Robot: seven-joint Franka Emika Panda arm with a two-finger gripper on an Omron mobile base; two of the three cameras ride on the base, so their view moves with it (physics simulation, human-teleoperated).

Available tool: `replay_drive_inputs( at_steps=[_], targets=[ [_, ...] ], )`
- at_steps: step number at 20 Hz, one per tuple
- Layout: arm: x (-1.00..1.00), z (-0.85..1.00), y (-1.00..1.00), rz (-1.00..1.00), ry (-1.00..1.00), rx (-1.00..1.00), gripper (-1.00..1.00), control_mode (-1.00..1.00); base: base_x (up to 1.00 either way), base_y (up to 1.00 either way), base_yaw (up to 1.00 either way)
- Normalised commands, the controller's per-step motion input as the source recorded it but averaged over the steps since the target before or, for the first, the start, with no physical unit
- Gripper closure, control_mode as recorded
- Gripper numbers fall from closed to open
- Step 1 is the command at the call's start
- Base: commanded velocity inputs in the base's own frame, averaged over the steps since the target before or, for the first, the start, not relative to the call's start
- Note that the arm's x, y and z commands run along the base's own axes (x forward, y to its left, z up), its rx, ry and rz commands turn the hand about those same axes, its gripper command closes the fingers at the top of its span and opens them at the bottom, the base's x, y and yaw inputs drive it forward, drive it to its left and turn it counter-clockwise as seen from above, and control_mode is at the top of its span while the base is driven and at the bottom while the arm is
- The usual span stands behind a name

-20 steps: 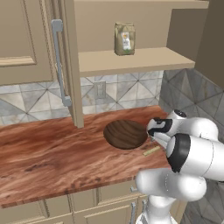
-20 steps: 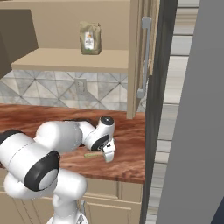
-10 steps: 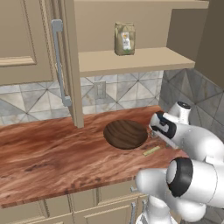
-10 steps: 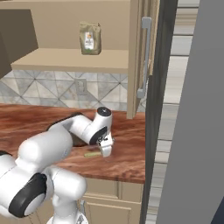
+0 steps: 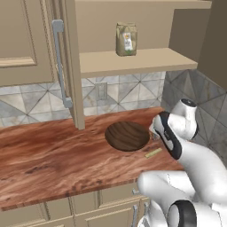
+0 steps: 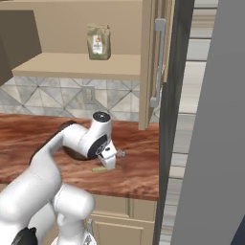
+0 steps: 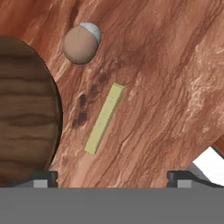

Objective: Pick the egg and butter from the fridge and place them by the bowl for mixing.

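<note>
Red-brown wood-grain counter carries all the task items. Bowl, dark and shallow, sits near the counter's right end; the butter lies flat just beside its rim, and the egg rests close by, apart from both. Gripper hangs above them with jaws spread wide, holding nothing. Judged from this layout, neither placement is done; the gripper still has to grasp and move both items.
</note>
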Motion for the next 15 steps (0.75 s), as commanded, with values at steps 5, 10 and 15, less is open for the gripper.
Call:
replay_drive_inputs(
  at_steps=[5,10,15],
  targets=[
    [-0.51,0.4,0.15,0.23,-0.28,-0.13,-1.0,-1.0,0.0,0.0,0.0],
    [-0.46,0.4,0.2,0.17,-0.35,-0.11,-1.0,-1.0,0.0,0.0,0.0],
    [-0.43,0.45,0.26,0.22,-0.11,-0.13,-1.0,-1.0,0.0,0.0,0.0]
  ],
)
